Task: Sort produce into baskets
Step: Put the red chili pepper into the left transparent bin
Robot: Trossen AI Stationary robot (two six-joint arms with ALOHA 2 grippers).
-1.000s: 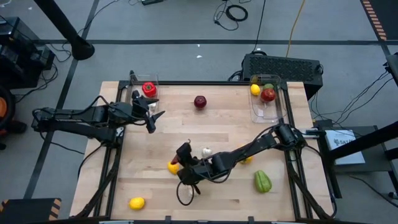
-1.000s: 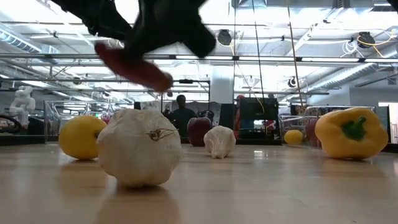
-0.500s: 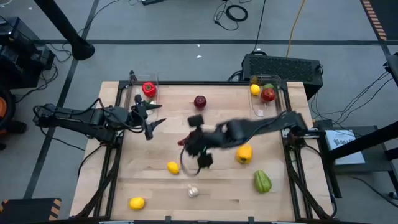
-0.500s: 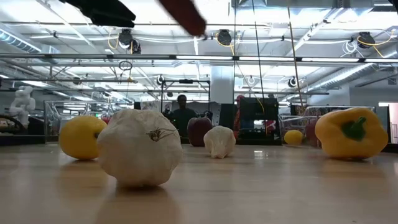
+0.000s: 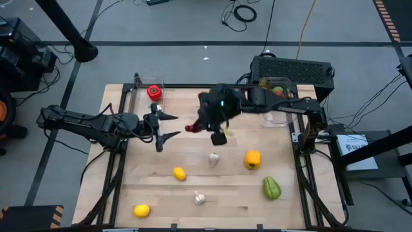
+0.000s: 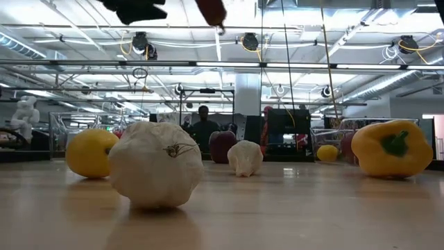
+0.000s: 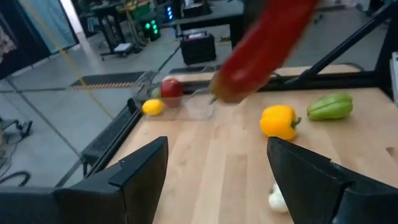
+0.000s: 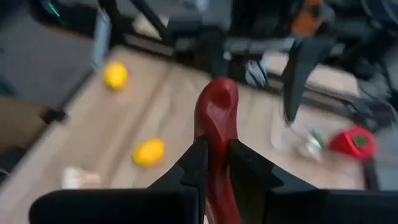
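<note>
My right gripper (image 5: 207, 124) is above the middle of the table, toward the far side, shut on a red chili (image 5: 193, 127). The chili also shows in the right wrist view (image 8: 217, 115) and at the top of the low view (image 6: 211, 10). My left gripper (image 5: 172, 125) is open and empty just left of the chili, and its fingers point at it. The left basket (image 5: 145, 86) holds a red pepper (image 5: 154, 92). The right basket (image 5: 278, 115) is partly hidden under my right arm. In the left wrist view it (image 7: 200, 107) holds an apple (image 7: 171, 87) and a lemon (image 7: 152, 107). My right gripper pinches the chili between its two fingers (image 8: 194, 167), by one end (image 8: 219, 163). The chili lies along the fingers, and its free end (image 8: 219, 93) sticks out past the fingertips toward my left gripper. It is lifted clear of the table.
On the table lie a lemon (image 5: 179, 173), a garlic (image 5: 214, 158), a yellow pepper (image 5: 252, 158), a green pepper (image 5: 271, 188), a second garlic (image 5: 200, 198) and a second lemon (image 5: 141, 210). A black box with cables (image 5: 293, 67) stands behind the far right corner.
My right gripper has risen from the table's near middle with the chili. It has carried the chili toward the far edge and up above my left gripper's height. The chili is now clear of the table. My left gripper has shifted a little toward the table's right.
</note>
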